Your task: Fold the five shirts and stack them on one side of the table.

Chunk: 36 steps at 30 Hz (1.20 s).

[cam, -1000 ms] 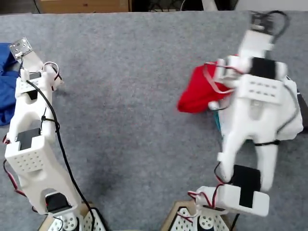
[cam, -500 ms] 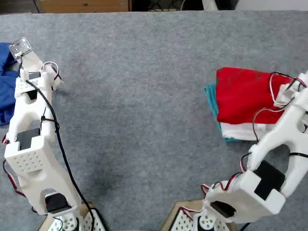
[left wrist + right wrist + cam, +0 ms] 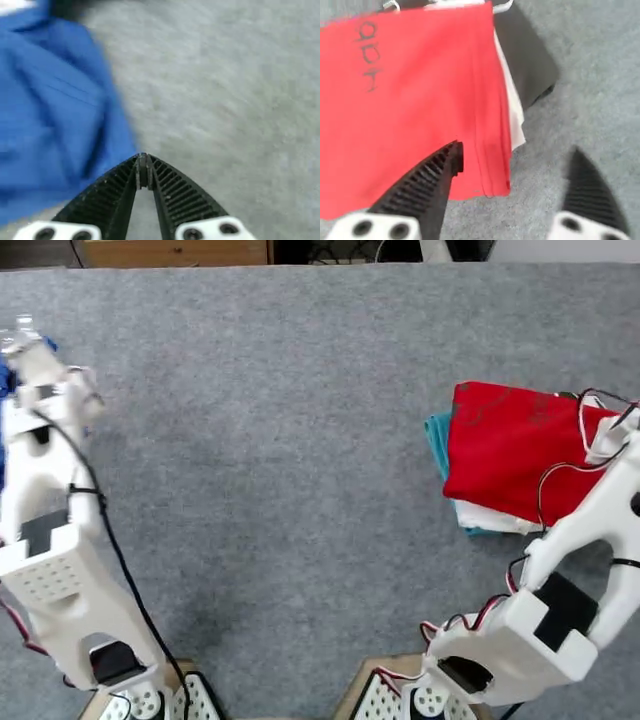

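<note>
A folded red shirt (image 3: 505, 450) tops the stack at the table's right side, over a white shirt (image 3: 490, 517) and a teal one (image 3: 435, 436). In the right wrist view the red shirt (image 3: 405, 100) lies over the white layer (image 3: 514, 117) and a dark shirt (image 3: 525, 60). My right gripper (image 3: 516, 150) hangs open over the stack's edge, holding nothing. A crumpled blue shirt (image 3: 50, 100) lies at the table's far left. My left gripper (image 3: 143, 162) is shut, its tips at that shirt's edge. In the high view it (image 3: 27, 335) sits by the left edge.
The grey cloth-covered table (image 3: 280, 440) spreads wide and bare between the two arms. A wooden drawer front shows beyond the back left. Both arm bases (image 3: 400, 695) stand at the front edge.
The right gripper laid the red shirt flat on the stack, let go and drew back to the right. The left arm swung further left, toward the blue shirt.
</note>
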### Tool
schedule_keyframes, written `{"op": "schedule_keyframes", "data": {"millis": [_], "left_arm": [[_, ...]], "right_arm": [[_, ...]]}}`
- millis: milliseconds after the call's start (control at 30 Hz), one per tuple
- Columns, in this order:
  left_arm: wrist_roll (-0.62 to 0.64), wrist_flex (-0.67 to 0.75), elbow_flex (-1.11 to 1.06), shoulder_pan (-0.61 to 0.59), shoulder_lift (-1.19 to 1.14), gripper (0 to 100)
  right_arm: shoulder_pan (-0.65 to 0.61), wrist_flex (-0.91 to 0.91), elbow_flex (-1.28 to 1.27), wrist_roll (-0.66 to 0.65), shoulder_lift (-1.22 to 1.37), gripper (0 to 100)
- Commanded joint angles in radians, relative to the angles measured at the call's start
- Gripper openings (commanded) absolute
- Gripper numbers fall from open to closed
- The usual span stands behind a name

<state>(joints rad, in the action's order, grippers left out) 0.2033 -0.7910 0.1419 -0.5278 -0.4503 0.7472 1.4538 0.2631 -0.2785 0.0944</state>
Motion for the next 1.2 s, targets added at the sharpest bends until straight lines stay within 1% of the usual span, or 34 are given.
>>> {"op": "schedule_keyframes", "data": {"millis": [0, 100, 167, 200, 267, 333, 400, 500, 533, 600, 633, 667, 700, 733, 800, 900, 967, 1033, 1167], "left_arm": [[-0.077, -0.06, 0.191, -0.151, 0.077, 7], [-0.135, -0.06, 0.277, -0.251, 0.069, 18], [-0.167, -0.025, 0.289, -0.291, 0.021, 22], [-0.184, 0.015, 0.282, -0.295, -0.02, 22], [-0.201, 0.068, 0.282, -0.291, -0.147, 23], [-0.192, 0.061, 0.325, -0.274, -0.273, 24], [-0.172, -0.012, 0.412, -0.266, -0.371, 24], [-0.169, -0.161, 0.619, -0.249, -0.453, 22], [-0.169, -0.201, 0.684, -0.243, -0.477, 18], [-0.169, -0.295, 0.802, -0.237, -0.514, 4], [-0.167, -0.35, 0.862, -0.229, -0.523, 2], [-0.163, -0.422, 0.928, -0.219, -0.525, 5], [-0.163, -0.493, 0.989, -0.206, -0.525, 4], [-0.164, -0.559, 1.053, -0.183, -0.531, 2], [-0.169, -0.7, 1.173, -0.127, -0.532, 3], [-0.169, -0.882, 1.357, -0.005, -0.534, 3], [-0.169, -0.971, 1.449, 0.084, -0.535, 3], [-0.169, -0.973, 1.445, 0.16, -0.534, 3], [-0.167, -0.973, 1.403, 0.262, -0.516, 3]], "right_arm": [[0.008, 0.074, 0.156, 0.035, -0.022, 31.9], [-0.049, 0.126, 0.208, 0.035, -0.022, 13.1], [-0.103, 0.146, 0.216, 0.035, -0.022, 1.2], [-0.129, 0.152, 0.211, 0.035, -0.022, 1.5], [-0.18, 0.161, 0.208, 0.069, -0.022, 6.7], [-0.226, 0.163, 0.214, 0.12, -0.022, 9.3], [-0.279, 0.163, 0.216, 0.137, -0.03, 9.2], [-0.342, 0.164, 0.217, 0.141, -0.031, 9.2], [-0.359, 0.164, 0.217, 0.146, -0.031, 9.2], [-0.39, 0.164, 0.217, 0.147, -0.031, 9.2], [-0.402, 0.164, 0.217, 0.147, -0.031, 9.2], [-0.414, 0.164, 0.217, 0.147, -0.031, 9.2], [-0.425, 0.164, 0.217, 0.147, -0.031, 9.2], [-0.434, 0.164, 0.217, 0.147, -0.031, 9.2], [-0.451, 0.164, 0.217, 0.147, -0.031, 9.2], [-0.474, 0.164, 0.217, 0.149, -0.031, 9.2], [-0.483, 0.164, 0.217, 0.163, -0.031, 9.2], [-0.482, 0.164, 0.217, 0.192, -0.031, 9.2], [-0.476, 0.166, 0.217, 0.199, -0.031, 9.2]]}}
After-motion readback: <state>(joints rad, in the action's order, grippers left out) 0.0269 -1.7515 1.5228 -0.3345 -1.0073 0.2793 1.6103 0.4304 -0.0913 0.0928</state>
